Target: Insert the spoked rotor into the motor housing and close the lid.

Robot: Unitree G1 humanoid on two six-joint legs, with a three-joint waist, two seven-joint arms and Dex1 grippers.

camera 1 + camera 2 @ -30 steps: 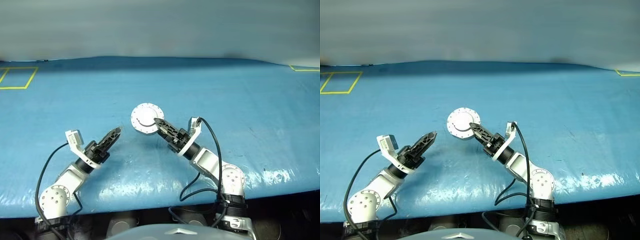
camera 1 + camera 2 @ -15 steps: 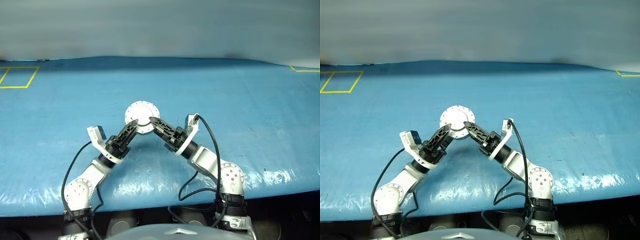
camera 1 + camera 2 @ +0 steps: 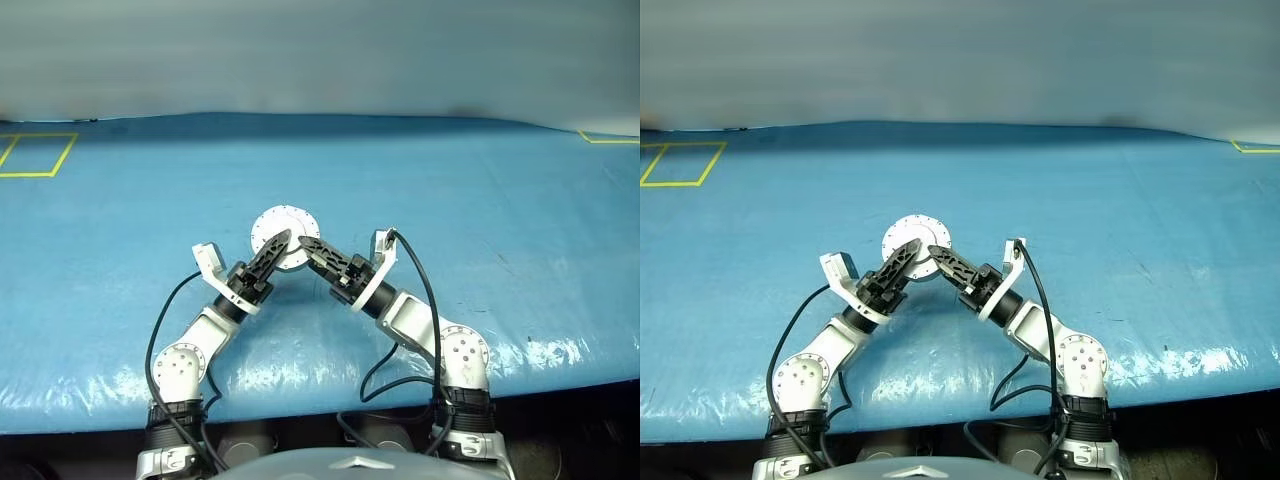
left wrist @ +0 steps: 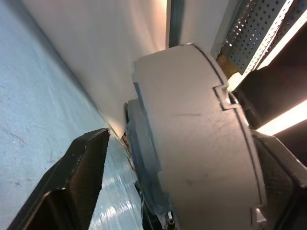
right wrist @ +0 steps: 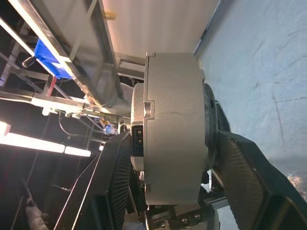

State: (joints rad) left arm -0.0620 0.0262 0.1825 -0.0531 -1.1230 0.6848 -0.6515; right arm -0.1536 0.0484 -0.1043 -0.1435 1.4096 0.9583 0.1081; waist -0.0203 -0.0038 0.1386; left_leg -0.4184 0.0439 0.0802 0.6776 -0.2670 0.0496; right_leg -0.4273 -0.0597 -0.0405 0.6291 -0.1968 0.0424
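Observation:
The motor housing (image 3: 283, 224) is a round silver drum held up over the blue table, its flat silver face with small holes round the rim turned toward me. My right gripper (image 3: 305, 243) is shut on it from the right; the right wrist view shows the housing (image 5: 172, 124) edge-on, clamped between the black fingers (image 5: 244, 177). My left gripper (image 3: 281, 242) reaches in from the left, open, with the housing (image 4: 192, 129) between its fingers (image 4: 81, 167) and a gap beside one finger. I cannot tell the lid apart on the shut drum. The spoked rotor is out of view.
A blue plastic sheet covers the table (image 3: 460, 180), wrinkled and shiny near its front edge. A yellow tape square (image 3: 35, 155) marks the far left and a yellow tape corner (image 3: 605, 137) the far right. A pale wall rises behind the table.
My left gripper has swung in from the left and forward until its fingers stand around the housing, and they have narrowed. The right gripper keeps holding the housing in nearly the same place.

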